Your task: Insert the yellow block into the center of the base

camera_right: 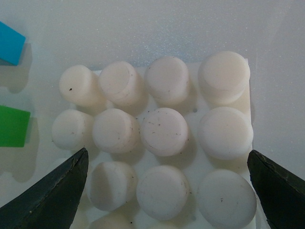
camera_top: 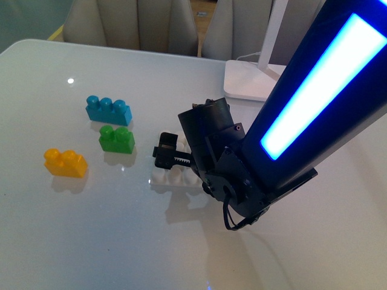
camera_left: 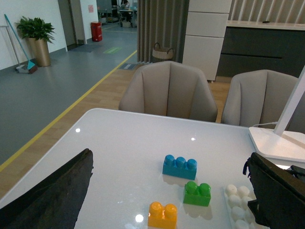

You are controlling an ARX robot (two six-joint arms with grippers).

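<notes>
- R gripper (camera_top: pixel 166 154) hangs over base (camera_top: pixel 172 179), jaws spread wide, empty.
- L gripper (camera_left: pixel 164 198) likewise spread, nothing held.
- Yellow block (camera_top: pixel 65 163) on table (camera_top: pixel 121 241), well left of base, not yet picked.
- Step: pre-grasp. Next, prob.: grip base, turn it, let go.

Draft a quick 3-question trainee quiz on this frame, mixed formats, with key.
1. True or false: the yellow block lies on the table, apart from the base.
2. The right gripper hangs open over: A the yellow block; B the base; C bare table.
3. Which colour brick sits nearest the base?
Key: 1 true; 2 B; 3 the green brick.
</notes>
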